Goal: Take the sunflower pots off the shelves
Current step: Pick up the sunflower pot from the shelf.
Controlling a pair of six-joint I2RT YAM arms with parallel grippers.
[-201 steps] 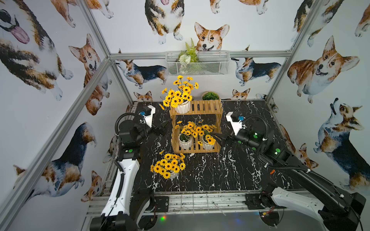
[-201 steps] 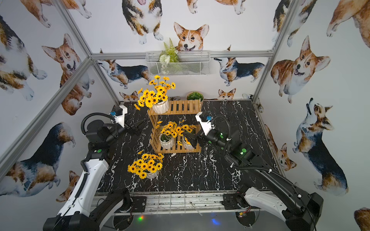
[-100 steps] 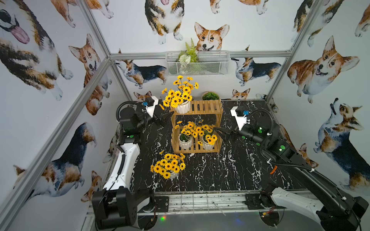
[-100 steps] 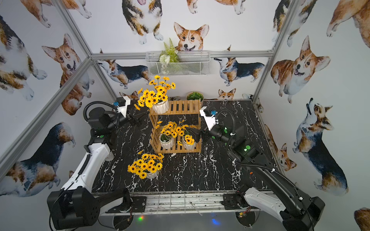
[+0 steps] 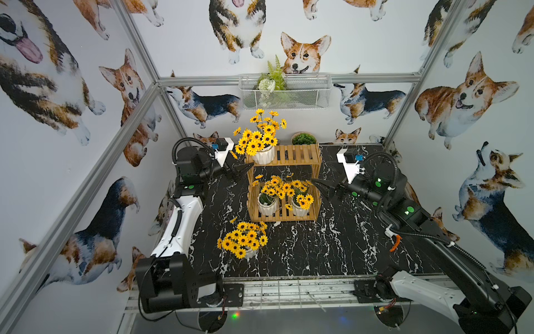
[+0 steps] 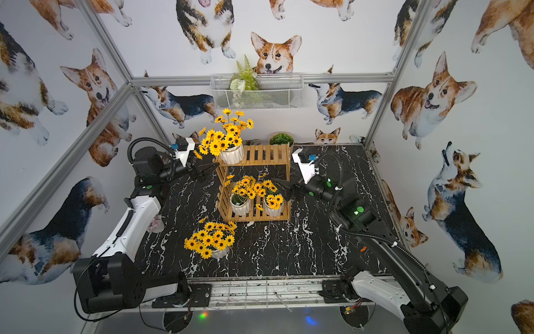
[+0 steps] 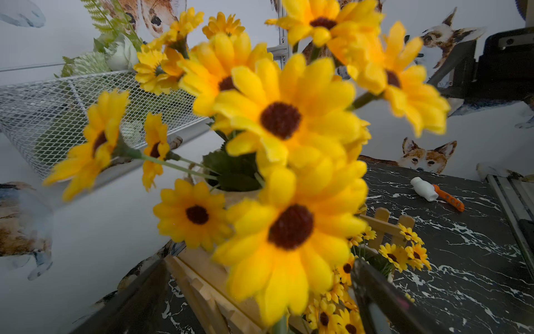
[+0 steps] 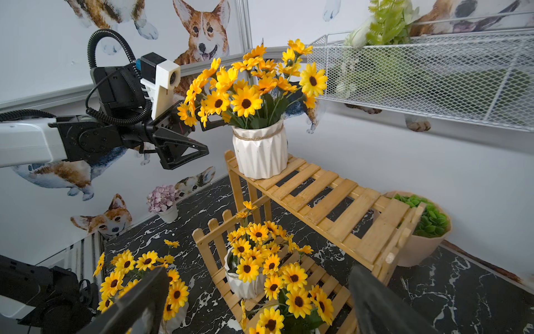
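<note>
1 green foliage bowl (image 5: 304,139) behind shelves (image 5: 300,155)

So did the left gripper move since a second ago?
Yes. The left gripper has moved toward the back wall and now sits beside the top tier of the shelves, near the sunflower pot standing there.

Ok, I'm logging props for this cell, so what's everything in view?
table: 1, black marbled
shelves: 1, light wood; mid-table
sunflower pots: 4, white, yellow blooms; one top tier, two lower tier, one on table in front
basket: 1, white wire; back wall
fern: 1, green; in basket
bowl: 1, beige, green foliage; behind shelves
pink flowers: 1 pot, white; near left wall
orange-handled item: 1, white; table's right side
left tool: black, open; by top pot
right tool: black, open; by lower pots
</note>
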